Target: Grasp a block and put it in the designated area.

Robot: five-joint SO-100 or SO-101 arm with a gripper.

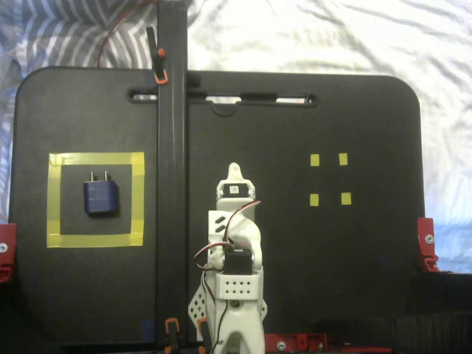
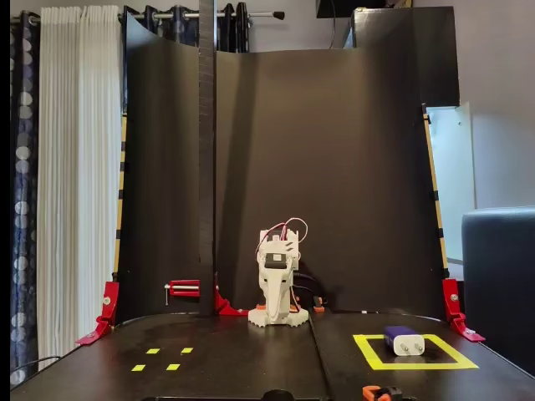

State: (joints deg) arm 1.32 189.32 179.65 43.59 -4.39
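Observation:
The dark blue block (image 1: 101, 198) lies flat inside the designated area (image 1: 96, 159), a square of yellow tape at the left of the black board. Its two silver prongs point toward the board's far edge. The low fixed view shows the block (image 2: 405, 340) within the yellow square (image 2: 414, 365) at the right. My white arm is folded over its base at the middle of the board. Its gripper (image 1: 234, 169) is well apart from the block, with the fingers together and nothing between them. Seen from the front, the gripper (image 2: 274, 311) points downward.
Four tiny yellow tape squares (image 1: 329, 179) sit right of the arm, at the left (image 2: 163, 358) from the front. A flat black bar lies between the arm and the yellow square. Red clamps (image 1: 426, 245) hold the board's edges. A black backdrop (image 2: 334, 167) rises behind.

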